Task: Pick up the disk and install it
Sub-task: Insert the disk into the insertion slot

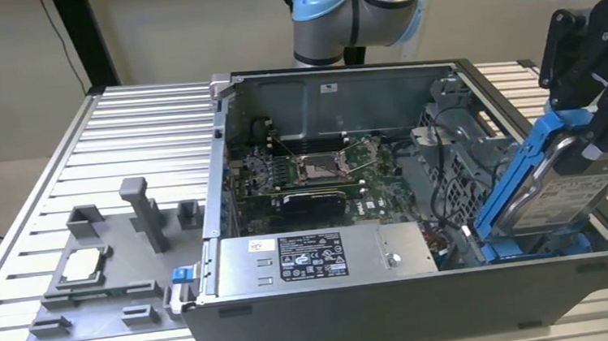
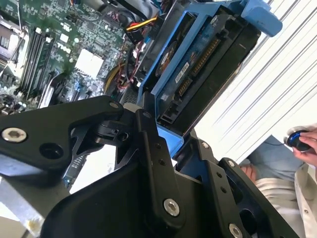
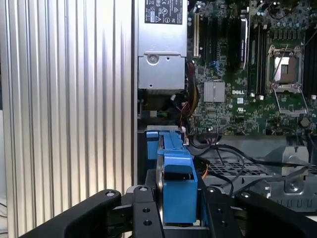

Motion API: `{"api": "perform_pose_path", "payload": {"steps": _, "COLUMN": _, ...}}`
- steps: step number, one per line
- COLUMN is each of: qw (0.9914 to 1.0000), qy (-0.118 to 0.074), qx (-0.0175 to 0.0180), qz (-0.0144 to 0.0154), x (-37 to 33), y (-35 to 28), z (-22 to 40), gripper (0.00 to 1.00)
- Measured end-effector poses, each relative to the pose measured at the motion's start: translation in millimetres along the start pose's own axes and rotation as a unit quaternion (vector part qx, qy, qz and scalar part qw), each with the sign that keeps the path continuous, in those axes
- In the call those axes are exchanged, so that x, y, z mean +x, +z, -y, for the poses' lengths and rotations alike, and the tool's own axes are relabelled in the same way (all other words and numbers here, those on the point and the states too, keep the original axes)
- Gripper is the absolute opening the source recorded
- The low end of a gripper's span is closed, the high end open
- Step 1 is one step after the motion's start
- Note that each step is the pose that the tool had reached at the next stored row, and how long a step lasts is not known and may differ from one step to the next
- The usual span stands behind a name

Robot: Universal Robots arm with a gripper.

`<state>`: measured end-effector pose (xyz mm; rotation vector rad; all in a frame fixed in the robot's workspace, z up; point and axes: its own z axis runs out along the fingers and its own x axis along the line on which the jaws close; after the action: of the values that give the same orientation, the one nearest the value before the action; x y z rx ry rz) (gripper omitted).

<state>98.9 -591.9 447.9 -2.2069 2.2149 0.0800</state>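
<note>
My gripper's (image 3: 179,210) jaws were clamped on the flat silver-grey metal disk (image 1: 564,191) with its bright blue plastic frame, holding it tilted, its lower end at the open grey metal computer case's (image 1: 401,297) drive bay (image 1: 538,247). The pick-up looked done to me, but seating the disk remained.

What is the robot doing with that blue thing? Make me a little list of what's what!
Held: disk, blue-framed, clamped in the end effector
Disk pose: tilted, lower end inside the case, at the exterior view's right
Lying flat in place: not yet
Inside the case: motherboard, grey box
Beside the case: grey tray on the table
</note>
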Motion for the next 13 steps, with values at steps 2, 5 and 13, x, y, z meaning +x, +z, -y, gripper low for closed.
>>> {"api": "perform_pose_path", "payload": {"steps": 2, "qw": 1.0, "qy": 0.0, "qx": 0.0015, "qz": 0.0007, "x": 0.1, "y": 1.9, "z": 0.3, "gripper": 0.0}}
{"api": "perform_pose_path", "payload": {"steps": 5, "qw": 0.99996, "qy": 0.0, "qx": 0.0032, "qz": 0.0078, "x": 0.1, "y": 2.9, "z": 0.4, "gripper": 0.0}}
{"api": "perform_pose_path", "payload": {"steps": 13, "qw": 0.99993, "qy": 0.0, "qx": 0.0039, "qz": 0.0116, "x": 1.3, "y": 6.8, "z": 0.4, "gripper": 0.0}}
